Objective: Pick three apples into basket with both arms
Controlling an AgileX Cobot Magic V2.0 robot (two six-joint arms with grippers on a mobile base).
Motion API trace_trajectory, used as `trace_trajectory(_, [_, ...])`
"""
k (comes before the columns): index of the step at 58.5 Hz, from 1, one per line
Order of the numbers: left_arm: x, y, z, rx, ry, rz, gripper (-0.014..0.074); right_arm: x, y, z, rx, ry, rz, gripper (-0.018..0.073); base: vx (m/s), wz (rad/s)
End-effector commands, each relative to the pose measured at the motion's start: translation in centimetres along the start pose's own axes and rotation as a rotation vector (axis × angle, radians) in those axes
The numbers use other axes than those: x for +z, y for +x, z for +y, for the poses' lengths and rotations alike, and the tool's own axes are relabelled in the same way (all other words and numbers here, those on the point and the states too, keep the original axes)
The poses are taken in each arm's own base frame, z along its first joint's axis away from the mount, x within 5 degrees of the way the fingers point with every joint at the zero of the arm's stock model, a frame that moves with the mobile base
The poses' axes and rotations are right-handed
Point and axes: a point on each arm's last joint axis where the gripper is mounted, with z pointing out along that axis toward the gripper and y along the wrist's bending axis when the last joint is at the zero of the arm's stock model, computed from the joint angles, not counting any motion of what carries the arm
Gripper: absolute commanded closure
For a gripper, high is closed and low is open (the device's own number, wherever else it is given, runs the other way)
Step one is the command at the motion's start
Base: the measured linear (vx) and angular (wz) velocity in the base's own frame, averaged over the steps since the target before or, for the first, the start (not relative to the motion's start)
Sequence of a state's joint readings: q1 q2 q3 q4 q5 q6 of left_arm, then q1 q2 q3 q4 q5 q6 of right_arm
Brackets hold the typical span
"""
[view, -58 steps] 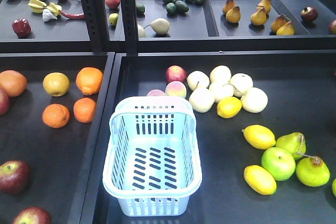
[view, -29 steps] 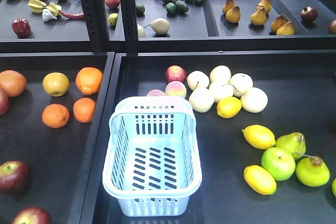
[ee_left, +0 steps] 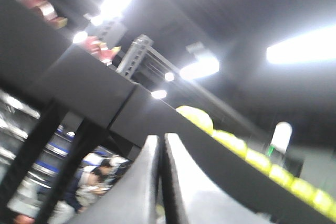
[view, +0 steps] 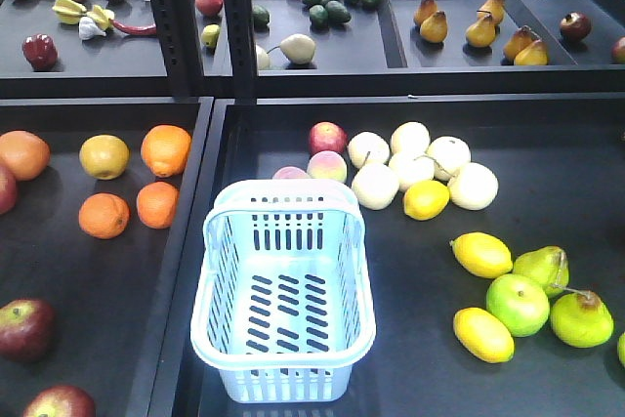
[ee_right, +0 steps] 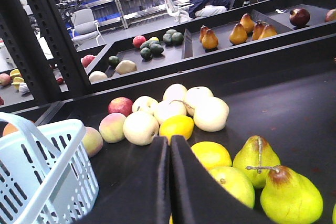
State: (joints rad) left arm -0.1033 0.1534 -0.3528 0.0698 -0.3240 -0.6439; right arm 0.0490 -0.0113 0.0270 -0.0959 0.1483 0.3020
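Sitting empty: basket (view: 293, 271), dark apples (view: 24, 327) lying in tray (view: 59, 271) to its left. L gripper (ee_left: 160, 141) & R gripper (ee_right: 168, 142) are both showing fingers pressed together. Risk: R, hanging by pears (ee_right: 291, 198), may be reaching wrong fruit.

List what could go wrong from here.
1. Wrong fruit: a pinker apple sits behind the basket, while the dark apples lie in the left tray, partly out of frame.
2. The left hand and right hand are both shut; they must open before grasping.
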Motion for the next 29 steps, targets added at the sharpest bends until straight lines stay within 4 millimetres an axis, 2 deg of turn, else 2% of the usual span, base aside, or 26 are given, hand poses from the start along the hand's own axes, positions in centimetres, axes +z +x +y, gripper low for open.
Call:
trace_trajectory(1, [2.3,-0.9,-1.4,0.174,0.076,0.027,0.0603,0.0,-0.3,0.1,-0.007,-0.016,-0.072,0.0564,0.0,0.0])
trace_trajectory(11, [6.3,0.0,-1.6,0.197,0.1,0.159,0.0603,0.0,-0.3,0.1,-0.007,-0.016,-0.072,0.0564,0.0,0.0])
trace_trajectory(20, [9.6,1.7,-1.3,0.115,0.127,0.284,0.0603,0.0,-0.3,0.1,-0.007,-0.016,-0.072,0.0564,0.0,0.0])
trace_trajectory(29, [12.4,3.6,-2.2,0.12,0.309,0.423,0.0603,0.0,-0.3,0.1,-0.007,-0.016,-0.072,0.0564,0.0,0.0])
